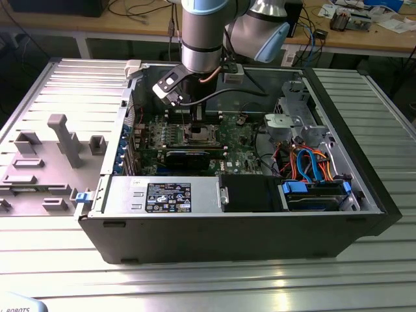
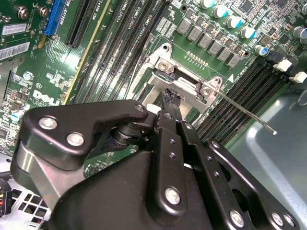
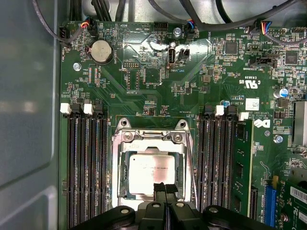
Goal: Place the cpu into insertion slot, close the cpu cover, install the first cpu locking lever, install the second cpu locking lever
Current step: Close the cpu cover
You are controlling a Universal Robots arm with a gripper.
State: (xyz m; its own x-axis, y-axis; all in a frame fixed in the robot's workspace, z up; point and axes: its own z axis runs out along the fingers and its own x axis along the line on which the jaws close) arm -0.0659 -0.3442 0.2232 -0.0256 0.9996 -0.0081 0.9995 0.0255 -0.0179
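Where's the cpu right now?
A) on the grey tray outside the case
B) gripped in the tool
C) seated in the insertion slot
C: in the first wrist view the cpu lies flat inside the insertion slot, with the tool at its edge.

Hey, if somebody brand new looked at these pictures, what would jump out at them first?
The robot arm reaching down into the open computer case in the exterior view. In the first wrist view, the silver-grey cpu sits in the shiny-rimmed insertion slot on the green board, with the black gripper shut at its edge.
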